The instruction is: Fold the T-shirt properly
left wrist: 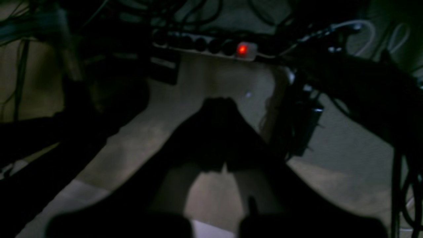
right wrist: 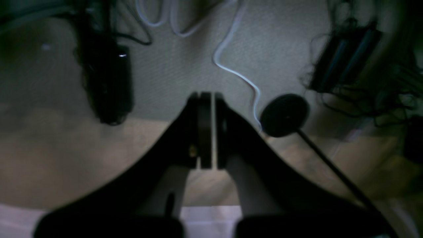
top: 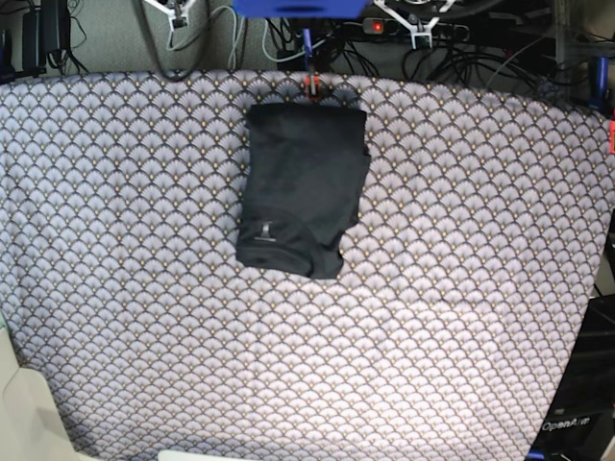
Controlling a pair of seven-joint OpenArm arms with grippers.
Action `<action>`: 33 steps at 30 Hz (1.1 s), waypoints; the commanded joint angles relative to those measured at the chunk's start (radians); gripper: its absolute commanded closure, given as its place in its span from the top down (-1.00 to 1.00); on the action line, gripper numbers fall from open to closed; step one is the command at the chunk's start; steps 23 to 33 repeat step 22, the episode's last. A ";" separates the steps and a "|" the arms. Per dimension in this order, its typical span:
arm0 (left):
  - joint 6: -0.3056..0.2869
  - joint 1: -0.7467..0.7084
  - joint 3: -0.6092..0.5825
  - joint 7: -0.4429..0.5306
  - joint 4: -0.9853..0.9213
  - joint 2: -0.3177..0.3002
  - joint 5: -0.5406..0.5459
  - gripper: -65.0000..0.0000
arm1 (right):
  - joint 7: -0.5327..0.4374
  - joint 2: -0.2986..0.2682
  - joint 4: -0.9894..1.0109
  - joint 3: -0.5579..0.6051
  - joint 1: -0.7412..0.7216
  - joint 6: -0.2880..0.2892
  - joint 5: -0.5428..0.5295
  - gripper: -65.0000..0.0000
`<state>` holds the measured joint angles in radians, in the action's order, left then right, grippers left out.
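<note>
The black T-shirt (top: 303, 187) lies folded into a compact rectangle on the far middle of the table, with a small tag (top: 267, 229) near its front edge. Neither gripper touches it. My left gripper (left wrist: 224, 138) is shut and empty, hanging beyond the table's far edge over the floor. My right gripper (right wrist: 213, 129) is shut and empty, with only a thin slit between its pads, also over the floor behind the table. In the base view only white parts of the arms show at the top edge, the right arm (top: 175, 12) and the left arm (top: 415, 21).
The scallop-patterned tablecloth (top: 461, 269) covers the whole table. A red clamp (top: 312, 84) sits on the far edge behind the shirt. A power strip with a red light (left wrist: 243, 49), a white cable (right wrist: 231, 69), a black disc (right wrist: 285, 114) and several cables lie on the floor.
</note>
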<state>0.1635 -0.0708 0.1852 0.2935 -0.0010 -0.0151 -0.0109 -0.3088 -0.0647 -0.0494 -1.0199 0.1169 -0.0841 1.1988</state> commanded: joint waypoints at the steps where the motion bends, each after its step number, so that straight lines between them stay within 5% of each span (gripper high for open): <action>1: 0.012 0.015 -0.002 0.006 0.001 -0.004 -0.002 -1.00 | -0.007 -0.016 -0.004 0.000 -0.004 -0.029 -0.004 -0.98; 5: 0.024 0.019 0.004 0.005 0.001 -0.006 0.006 -1.00 | 0.001 -0.002 -0.002 -0.003 -0.012 -0.036 -0.006 -0.99; 9: 0.098 0.021 0.001 0.009 0.001 -0.007 0.001 -1.00 | 0.003 0.007 -0.005 -0.010 -0.016 -0.038 -0.012 -0.99; 14: 0.097 0.047 -0.003 0.005 0.001 -0.021 -0.002 -1.00 | 0.000 0.026 -0.004 -0.009 -0.018 -0.095 -0.047 -1.00; 33: 0.094 0.045 -0.005 0.005 0.001 -0.024 -0.005 -1.00 | -0.003 0.029 -0.004 -0.006 -0.015 -0.092 -0.070 -1.00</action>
